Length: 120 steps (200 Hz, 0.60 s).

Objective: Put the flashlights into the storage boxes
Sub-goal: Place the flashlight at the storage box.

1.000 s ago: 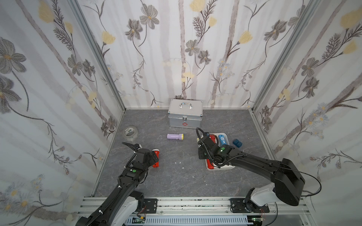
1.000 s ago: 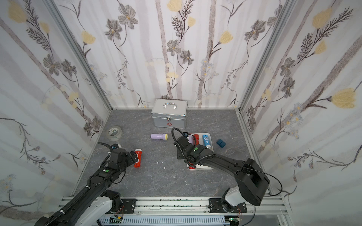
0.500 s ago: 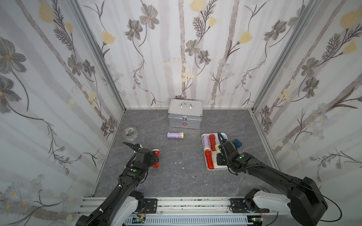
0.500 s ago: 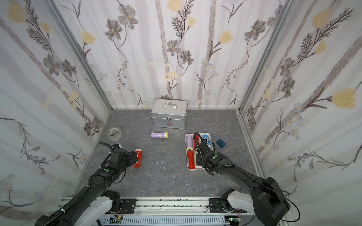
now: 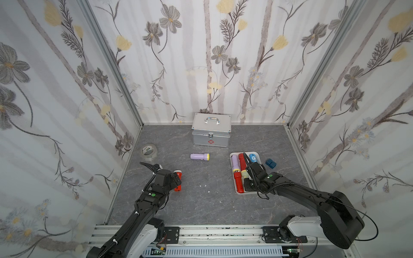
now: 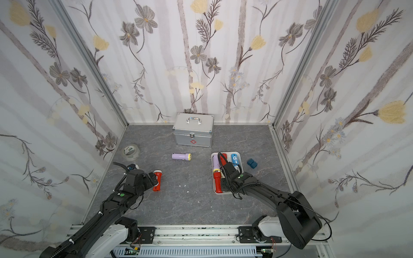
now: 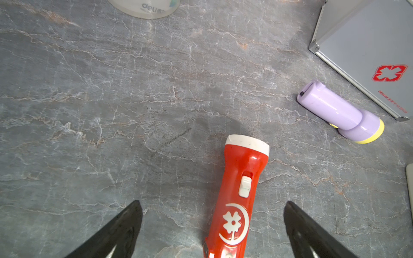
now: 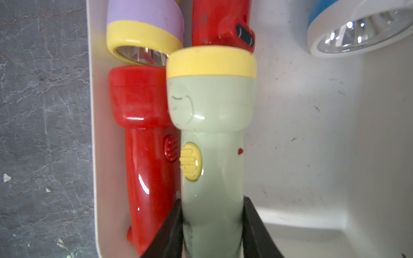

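Note:
The white storage box point(image 5: 236, 191) point(image 8: 93, 134) holds a lilac flashlight point(image 8: 143, 22), two red flashlights point(image 8: 145, 134) point(image 8: 219, 20) and a blue one point(image 8: 357, 33). My right gripper point(image 8: 212, 207) point(image 5: 247, 176) is over the box, shut on the handle of a pale green flashlight point(image 8: 212, 111), which lies alongside a red one. Whether it rests on the box floor I cannot tell. On the left of the table, my left gripper point(image 7: 212, 202) point(image 5: 173, 178) is open, its fingers either side of a red flashlight point(image 7: 239, 189) point(image 5: 177, 182) without touching it. Another lilac flashlight point(image 5: 199, 156) point(image 7: 339, 111) lies mid-table.
A silver case point(image 5: 211, 131) with a red cross stands at the back. A tape roll point(image 5: 148, 152) sits at the left wall. A small dark-blue block point(image 5: 270, 163) lies right of the box. Papered walls close in three sides.
My right gripper, still holding the green flashlight, swung from the box's left side to its right, then back over its middle. The left arm has not moved.

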{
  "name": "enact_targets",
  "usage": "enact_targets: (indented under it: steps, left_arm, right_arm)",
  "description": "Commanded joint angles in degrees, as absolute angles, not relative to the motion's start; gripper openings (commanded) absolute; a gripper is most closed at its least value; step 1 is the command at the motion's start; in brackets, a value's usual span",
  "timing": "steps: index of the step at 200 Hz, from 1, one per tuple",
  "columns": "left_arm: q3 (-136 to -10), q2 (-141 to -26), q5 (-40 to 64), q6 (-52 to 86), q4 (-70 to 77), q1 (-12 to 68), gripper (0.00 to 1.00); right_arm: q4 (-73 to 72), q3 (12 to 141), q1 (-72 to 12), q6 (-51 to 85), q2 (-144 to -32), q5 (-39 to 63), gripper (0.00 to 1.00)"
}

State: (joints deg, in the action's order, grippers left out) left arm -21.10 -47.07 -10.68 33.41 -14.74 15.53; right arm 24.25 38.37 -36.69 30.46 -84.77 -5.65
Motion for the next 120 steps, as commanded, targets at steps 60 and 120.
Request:
enact_targets:
  steps: [60,120]
  left_arm:
    - [-21.41,-46.48,-11.34,33.57,-14.08,15.52,1.00]
    - [-21.41,-46.42,-11.26,33.57,-13.98,15.51,1.00]
  right_arm:
    - [23.47,40.42,-36.56,33.30,-88.40,-4.22,0.33]
    - [24.52,41.39,-36.56,33.01,-86.73,-4.12,0.45]
